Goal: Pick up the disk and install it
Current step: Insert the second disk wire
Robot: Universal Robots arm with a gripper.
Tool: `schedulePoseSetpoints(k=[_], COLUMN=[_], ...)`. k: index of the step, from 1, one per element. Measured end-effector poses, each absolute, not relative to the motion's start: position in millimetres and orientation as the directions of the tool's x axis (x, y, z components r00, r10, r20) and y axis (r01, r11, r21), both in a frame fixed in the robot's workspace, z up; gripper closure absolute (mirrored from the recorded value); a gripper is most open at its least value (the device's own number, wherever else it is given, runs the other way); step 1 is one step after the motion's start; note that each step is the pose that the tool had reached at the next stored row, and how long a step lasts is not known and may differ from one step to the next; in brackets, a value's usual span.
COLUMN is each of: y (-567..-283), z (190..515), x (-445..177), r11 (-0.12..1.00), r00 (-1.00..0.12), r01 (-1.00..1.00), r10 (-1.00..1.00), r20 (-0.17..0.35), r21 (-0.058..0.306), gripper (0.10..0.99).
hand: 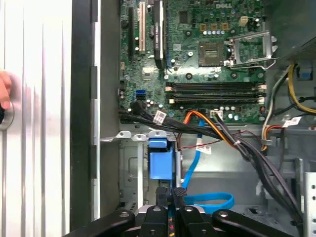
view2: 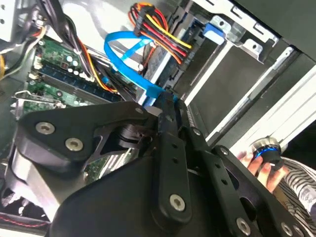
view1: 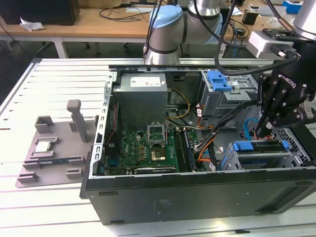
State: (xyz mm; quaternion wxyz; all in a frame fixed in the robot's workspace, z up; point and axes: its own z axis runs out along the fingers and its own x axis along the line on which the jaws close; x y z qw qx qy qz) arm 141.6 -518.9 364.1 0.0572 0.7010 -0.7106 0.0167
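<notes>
as the fingers (view1: pixel 263 129) are seen drawn together above the drive bay, nothing visibly held, the disk (view1: pixel 261 148) is seated just below them, blue carrier frame (hand: pixel 160 164) shown in the cage, open computer case (view1: pixel 197 192) on the desk (view1: pixel 54 207)

"DELL" on the green motherboard is text I'd call readable; also some white lettering on the gripper (view1: pixel 263 129) body above its fingers (view1: pixel 269 116), and a tiny-print sticker (view1: pixel 143 83) well away from them.
</notes>
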Motion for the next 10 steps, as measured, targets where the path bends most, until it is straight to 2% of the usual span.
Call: schedulePoseSetpoints(k=[4,10], y=[-518.9,-518.9], z=[357.4,349.9], x=[145.3,149.0], r11=[-0.030,-0.034], r00=[0.036,0.040], r01=[-0.998,-0.998], r10=[-0.994,-0.993], r20=[0.107,0.107], r21=[0.058,0.058], gripper=[0.929,0.929])
